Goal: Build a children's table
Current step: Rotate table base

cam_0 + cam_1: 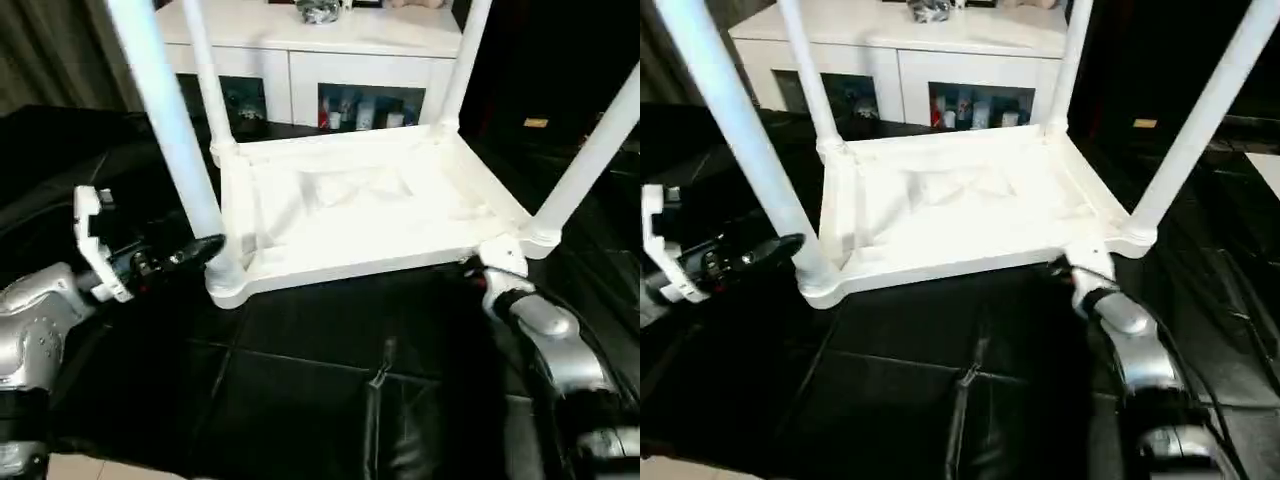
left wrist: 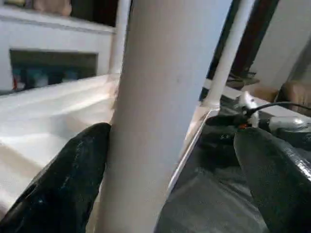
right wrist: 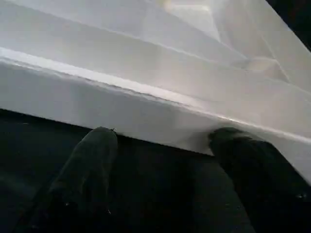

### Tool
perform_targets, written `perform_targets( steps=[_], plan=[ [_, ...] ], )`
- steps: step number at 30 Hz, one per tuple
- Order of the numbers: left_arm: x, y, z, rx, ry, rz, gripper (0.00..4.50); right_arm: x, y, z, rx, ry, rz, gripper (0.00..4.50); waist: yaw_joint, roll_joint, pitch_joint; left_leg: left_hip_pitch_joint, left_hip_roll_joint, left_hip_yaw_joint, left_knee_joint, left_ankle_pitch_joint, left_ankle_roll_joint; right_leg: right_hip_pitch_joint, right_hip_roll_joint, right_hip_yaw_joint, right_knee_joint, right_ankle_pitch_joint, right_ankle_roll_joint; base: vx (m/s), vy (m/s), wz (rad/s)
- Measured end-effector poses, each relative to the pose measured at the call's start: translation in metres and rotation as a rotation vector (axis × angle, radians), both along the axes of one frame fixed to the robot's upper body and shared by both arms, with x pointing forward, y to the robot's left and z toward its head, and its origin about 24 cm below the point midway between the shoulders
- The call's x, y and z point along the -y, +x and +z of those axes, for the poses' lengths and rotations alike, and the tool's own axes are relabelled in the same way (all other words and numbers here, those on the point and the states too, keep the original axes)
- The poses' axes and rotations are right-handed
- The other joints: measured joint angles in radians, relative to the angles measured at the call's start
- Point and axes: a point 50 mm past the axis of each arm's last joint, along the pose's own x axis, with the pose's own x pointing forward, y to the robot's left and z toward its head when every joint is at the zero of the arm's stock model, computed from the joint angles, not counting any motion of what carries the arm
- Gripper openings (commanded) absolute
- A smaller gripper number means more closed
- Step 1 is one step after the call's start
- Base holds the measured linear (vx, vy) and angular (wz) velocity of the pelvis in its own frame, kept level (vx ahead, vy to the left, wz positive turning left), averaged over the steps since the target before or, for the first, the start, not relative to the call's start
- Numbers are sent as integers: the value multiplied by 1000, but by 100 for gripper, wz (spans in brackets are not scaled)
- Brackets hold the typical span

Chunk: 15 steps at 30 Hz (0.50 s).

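Both head views look forward and down from above the tabletop (image 1: 350, 215), a bit back from its near edge, taking in all four legs and the cabinet (image 1: 300, 40) behind it; they share basically the same scene, just shifted sideways. The left wrist cam sits super close to the tabletop's near-left leg (image 2: 165, 111), looking across the tabletop toward the cabinet. The right wrist cam is low, right up against the tabletop's near edge, looking at its rim.
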Motion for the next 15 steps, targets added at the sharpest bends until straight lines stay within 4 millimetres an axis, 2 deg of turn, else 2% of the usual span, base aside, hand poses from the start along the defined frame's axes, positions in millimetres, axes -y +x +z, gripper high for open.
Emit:
perform_targets(
  steps=[5,7,11,15],
  plan=[
    [28,21,5,44,-7,-16,443,4,12,0,-18,-19,-91,369,-7,-7,2,0,0,1,3,0,0,0,-1,1,0,1,-2,0,0,0],
    [37,25,5,37,-33,-36,443,9,13,-1,-38,-24,-131,369,-6,-13,4,0,0,0,3,0,0,0,-1,0,0,2,-3,0,0,0],
    [61,17,10,-10,-99,-156,443,16,10,-5,-53,-23,-193,369,-2,-23,9,-2,0,1,6,1,0,0,-1,0,-2,4,-7,0,0,0],
    [86,3,16,-25,-109,-317,443,19,11,-7,-69,-20,-219,369,-9,-24,10,-3,0,2,11,1,0,0,-2,1,-4,4,-7,0,0,0]
  ],
)
